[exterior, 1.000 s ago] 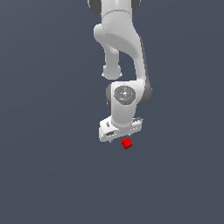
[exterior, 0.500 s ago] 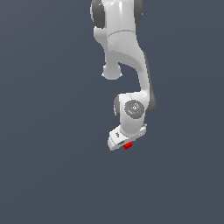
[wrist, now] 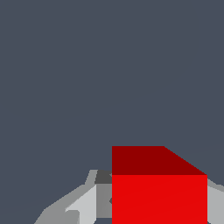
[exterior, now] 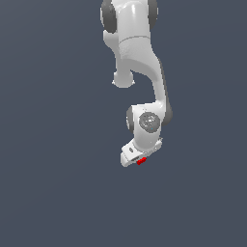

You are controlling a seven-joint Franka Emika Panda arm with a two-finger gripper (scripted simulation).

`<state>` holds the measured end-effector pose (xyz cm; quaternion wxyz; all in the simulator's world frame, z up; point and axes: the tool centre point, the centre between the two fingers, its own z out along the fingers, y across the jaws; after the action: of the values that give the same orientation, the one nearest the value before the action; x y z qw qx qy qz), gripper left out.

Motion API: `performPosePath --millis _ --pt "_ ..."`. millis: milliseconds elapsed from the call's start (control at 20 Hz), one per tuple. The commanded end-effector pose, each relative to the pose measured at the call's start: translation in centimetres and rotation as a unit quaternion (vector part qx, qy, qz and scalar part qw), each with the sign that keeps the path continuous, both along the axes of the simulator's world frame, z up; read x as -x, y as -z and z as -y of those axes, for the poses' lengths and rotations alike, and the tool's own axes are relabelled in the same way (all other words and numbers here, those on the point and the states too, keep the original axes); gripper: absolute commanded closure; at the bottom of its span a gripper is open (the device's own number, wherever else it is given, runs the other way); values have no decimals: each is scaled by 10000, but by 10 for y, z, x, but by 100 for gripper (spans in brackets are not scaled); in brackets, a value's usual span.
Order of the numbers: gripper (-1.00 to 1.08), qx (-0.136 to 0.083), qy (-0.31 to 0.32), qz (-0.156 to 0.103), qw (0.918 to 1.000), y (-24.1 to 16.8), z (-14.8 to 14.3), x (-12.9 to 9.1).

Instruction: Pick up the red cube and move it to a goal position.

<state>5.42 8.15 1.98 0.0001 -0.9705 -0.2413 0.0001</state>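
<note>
A: Gripper (exterior: 138,159) status?

B: Closed down on the red cube (exterior: 141,161), as far as the pics show. In the wrist view the cube (wrist: 159,192) fills the space between the fingers (wrist: 83,205), one grey-white finger visible at each flank of it. Gap is no wider than the cube itself.

A: Touching on both sides?

B: Looks like it; the finger on one side runs right up to the cube face, the other only peeks out at the frame edge (too little of it visible to be sure of contact). Cube sits square to the cam: bright front face, darker top face.

A: And in the exterior view?

B: Only a sliver of red shows, tucked under the white hand at the low end of the arm (exterior: 140,53). Most of the cube is hidden by the hand. The hand is tilted, its lower corner toward the exterior view's left.

A: Where's the cube rel. to the rest of the scene?

B: Below the wrist joint, roughly mid-frame horizontally, a bit below centre. Background is uniform dark grey-blue in both views, so can't tell whether the cube rests on the counter or hangs clear of it.

A: Containers?

B: Can't make out any.
</note>
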Motion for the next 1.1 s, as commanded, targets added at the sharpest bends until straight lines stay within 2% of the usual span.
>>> performPosePath --millis 0,600,1050 --pt "108 0 2 1 10000 0 0 0" --pt "108 1 3 -3 10000 -4 2 0" --pt "108 1 3 -3 10000 -48 17 3"
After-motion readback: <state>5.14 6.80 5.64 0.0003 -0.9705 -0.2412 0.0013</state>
